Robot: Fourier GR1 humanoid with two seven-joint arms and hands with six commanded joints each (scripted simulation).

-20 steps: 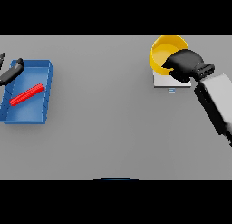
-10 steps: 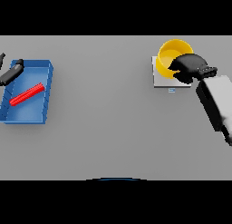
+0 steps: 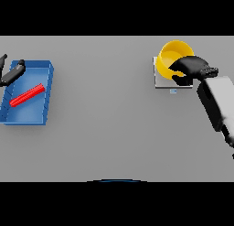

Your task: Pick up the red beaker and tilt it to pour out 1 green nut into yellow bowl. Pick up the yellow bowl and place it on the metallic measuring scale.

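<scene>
The yellow bowl (image 3: 172, 56) stands on the metallic measuring scale (image 3: 161, 81) at the far right of the table. My right hand (image 3: 191, 67) has its fingers curled over the bowl's near right rim and hides part of it. The red beaker (image 3: 27, 95) lies on its side inside the blue tray (image 3: 40, 115) at the far left. My left hand (image 3: 11, 74) hovers at the tray's upper left corner with straight fingers, holding nothing. No green nut shows; the bowl's inside is partly hidden.
My right forearm (image 3: 219, 101) slants from the right edge toward the scale. Grey table (image 3: 105, 106) spans between the tray and the scale.
The bowl and my right hand have shifted slightly right and down, with the bowl settling upright on the scale. My left hand and the beaker have not moved.
</scene>
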